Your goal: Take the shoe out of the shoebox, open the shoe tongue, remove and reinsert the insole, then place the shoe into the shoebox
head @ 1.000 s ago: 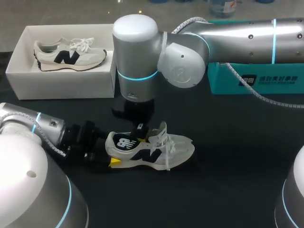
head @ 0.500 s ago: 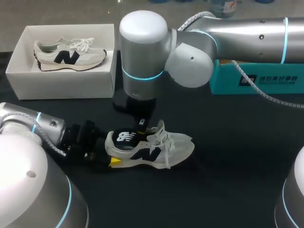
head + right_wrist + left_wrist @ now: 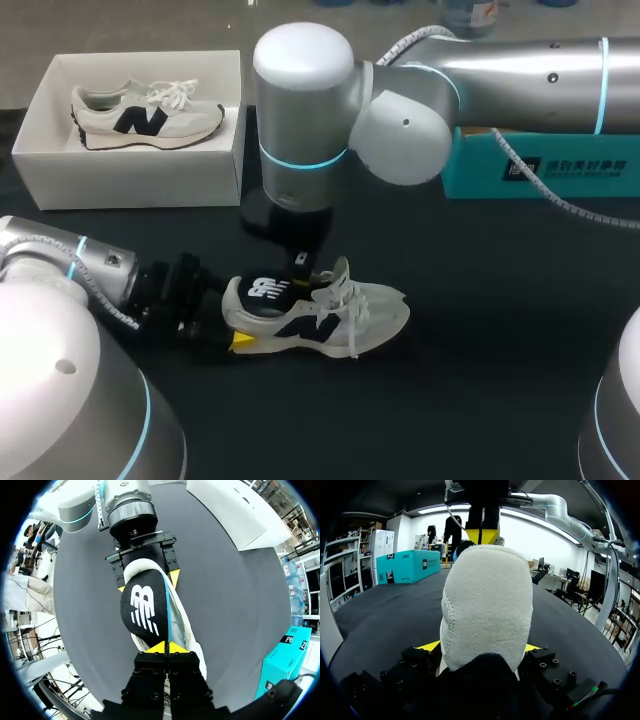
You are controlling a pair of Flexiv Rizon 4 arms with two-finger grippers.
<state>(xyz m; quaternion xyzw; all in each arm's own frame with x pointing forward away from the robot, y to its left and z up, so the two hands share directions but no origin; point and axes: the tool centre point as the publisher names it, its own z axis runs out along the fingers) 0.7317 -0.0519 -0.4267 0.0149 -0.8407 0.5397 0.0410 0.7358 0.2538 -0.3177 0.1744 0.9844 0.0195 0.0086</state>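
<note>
Removing insole (image 3: pixel 145 612), by my judgement | my left fingers (image 3: pixel 427 646) clamp the shoe (image 3: pixel 350 315) heel on the tabletop (image 3: pixel 480 350) | my right fingers (image 3: pixel 156 648) pinch the insole | next: lift it fully clear.

The black table (image 3: pixel 500 330) is taking up nearly everything in front of me, its dark matte top lying flat and soaking up the light rather than throwing it back. A teal cardboard box (image 3: pixel 545 160) is sitting on it along the far edge, over on the right side, its long face turning toward me and catching a soft, even brightness.
</note>
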